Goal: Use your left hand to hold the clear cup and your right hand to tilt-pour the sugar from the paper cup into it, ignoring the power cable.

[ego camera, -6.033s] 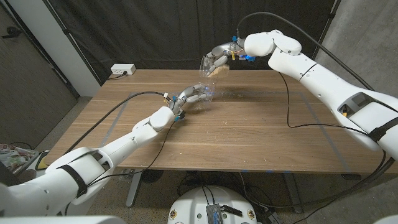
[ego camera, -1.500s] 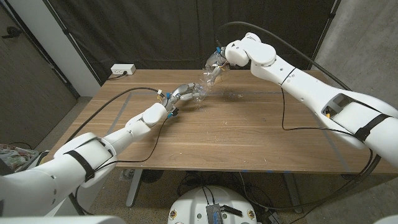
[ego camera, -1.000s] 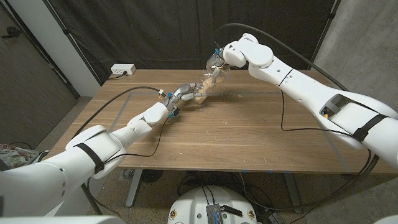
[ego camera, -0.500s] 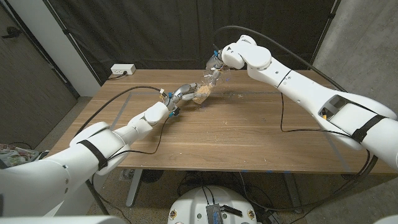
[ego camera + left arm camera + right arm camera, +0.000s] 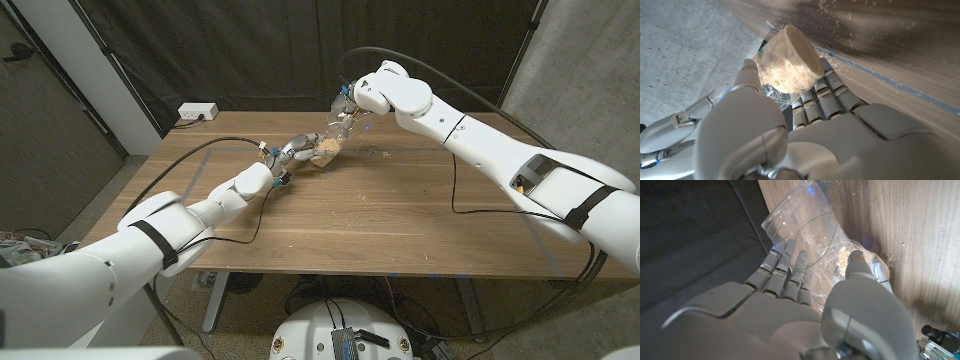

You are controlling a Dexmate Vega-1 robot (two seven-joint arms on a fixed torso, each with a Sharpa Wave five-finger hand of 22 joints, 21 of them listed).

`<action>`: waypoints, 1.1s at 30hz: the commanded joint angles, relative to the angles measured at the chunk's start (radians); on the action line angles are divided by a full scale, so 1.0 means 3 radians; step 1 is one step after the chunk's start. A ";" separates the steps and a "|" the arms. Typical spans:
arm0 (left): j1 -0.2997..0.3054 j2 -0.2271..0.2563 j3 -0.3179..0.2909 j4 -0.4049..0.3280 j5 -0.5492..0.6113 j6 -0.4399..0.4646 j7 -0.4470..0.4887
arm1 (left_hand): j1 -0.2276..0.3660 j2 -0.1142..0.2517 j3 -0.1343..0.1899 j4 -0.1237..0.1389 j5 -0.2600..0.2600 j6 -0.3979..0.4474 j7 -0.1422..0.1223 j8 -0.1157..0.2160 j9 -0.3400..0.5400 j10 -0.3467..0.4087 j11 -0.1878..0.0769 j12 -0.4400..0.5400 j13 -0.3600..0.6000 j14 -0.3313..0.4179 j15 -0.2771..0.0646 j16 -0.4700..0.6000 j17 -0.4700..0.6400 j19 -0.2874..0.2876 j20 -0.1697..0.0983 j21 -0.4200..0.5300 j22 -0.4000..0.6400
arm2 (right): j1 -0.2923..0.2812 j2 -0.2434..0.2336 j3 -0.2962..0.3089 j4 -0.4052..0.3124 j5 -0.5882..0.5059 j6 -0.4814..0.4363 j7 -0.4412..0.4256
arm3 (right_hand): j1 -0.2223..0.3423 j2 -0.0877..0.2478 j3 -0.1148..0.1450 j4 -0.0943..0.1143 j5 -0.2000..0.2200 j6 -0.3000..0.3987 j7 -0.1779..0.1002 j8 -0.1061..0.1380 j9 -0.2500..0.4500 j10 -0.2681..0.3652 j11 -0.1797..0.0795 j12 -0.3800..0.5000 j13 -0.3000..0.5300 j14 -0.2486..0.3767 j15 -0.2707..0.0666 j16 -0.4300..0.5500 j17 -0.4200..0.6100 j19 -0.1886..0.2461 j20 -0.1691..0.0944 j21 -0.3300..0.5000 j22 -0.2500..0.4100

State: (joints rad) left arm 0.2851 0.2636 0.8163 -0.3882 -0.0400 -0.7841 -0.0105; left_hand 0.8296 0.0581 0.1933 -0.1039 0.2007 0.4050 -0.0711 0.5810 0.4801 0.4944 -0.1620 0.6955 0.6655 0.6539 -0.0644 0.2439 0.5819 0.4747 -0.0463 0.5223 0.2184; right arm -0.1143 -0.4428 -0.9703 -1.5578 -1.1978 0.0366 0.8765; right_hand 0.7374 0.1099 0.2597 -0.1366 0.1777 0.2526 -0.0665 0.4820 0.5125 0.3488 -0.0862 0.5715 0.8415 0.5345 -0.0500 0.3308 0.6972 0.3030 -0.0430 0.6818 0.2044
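Left wrist view, left hand (image 5: 790, 135) gripping sugar-filled cup (image 5: 787, 62); right wrist view, right hand (image 5: 805, 310) holding tipped clear cup (image 5: 800, 235).

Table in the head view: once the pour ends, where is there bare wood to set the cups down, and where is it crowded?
Bare wood spans the table's near half between the two forearms, and the far right corner. It is crowded at far centre, where the left hand holds the sugar-filled clear cup under the right hand's tilted cup, with spilled grains beside them. A black cable crosses the left side.

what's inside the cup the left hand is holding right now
The cup in the left hand holds a light brown granular heap, likely the sugar, nearly to its rim. The fingers cover its lower part, so the bottom cannot be seen.
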 commanded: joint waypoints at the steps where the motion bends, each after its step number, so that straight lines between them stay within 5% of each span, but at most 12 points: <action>1: -0.0032 -0.0046 0.0031 0.0053 -0.0031 0.0098 -0.0003 | 0.0017 0.0017 -0.0002 -0.0018 0.0014 0.0038 0.0016 0.0019 0.0002 0.0029 -0.0009 0.0015 0.0021 0.0024 -0.0394 -0.0006 0.0011 -0.0015 -0.0211 0.0017 0.0005 | -0.0018 -0.0004 -0.0042 -0.0031 -0.0215 0.0050 -0.0029 | 0.0015 0.0025 0.0022 0.0008 0.0015 0.0110 -0.0084 -0.0017 0.0009 0.0047 -0.0007 -0.0001 0.0018 0.0038 -0.0606 -0.0010 0.0013 -0.0019 -0.0353 0.0023 0.0012; 33: -0.0025 -0.0144 0.0111 0.0080 -0.0135 0.0254 0.0064 | 0.0011 0.0009 -0.0024 -0.0012 0.0011 0.0038 0.0007 0.0023 -0.0002 0.0032 -0.0005 0.0012 0.0028 0.0028 -0.0397 -0.0018 0.0025 -0.0020 -0.0219 0.0033 0.0003 | 0.0349 -0.0023 0.0306 0.0118 0.0403 0.0122 0.0480 | -0.0012 0.0012 0.0024 0.0012 0.0012 0.0128 -0.0115 -0.0036 0.0013 0.0060 -0.0047 -0.0032 0.0015 0.0055 -0.0606 -0.0020 0.0016 -0.0026 -0.0351 0.0025 0.0006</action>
State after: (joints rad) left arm 0.2736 0.2285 0.8423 -0.3663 -0.0711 -0.7159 -0.0059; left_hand 0.8307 0.0592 0.1889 -0.1079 0.2000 0.4073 -0.0695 0.5846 0.4772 0.4949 -0.1629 0.6960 0.6700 0.6538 -0.0644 0.2398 0.5866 0.4747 -0.0462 0.5223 0.2186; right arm -0.0589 -0.4499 -0.9198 -1.5424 -1.1550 0.0812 0.9581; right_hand 0.7350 0.1067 0.2593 -0.1367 0.1778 0.2611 -0.0755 0.4705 0.5125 0.3648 -0.0915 0.5675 0.8434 0.5416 -0.0538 0.3247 0.6969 0.2993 -0.0393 0.6818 0.2047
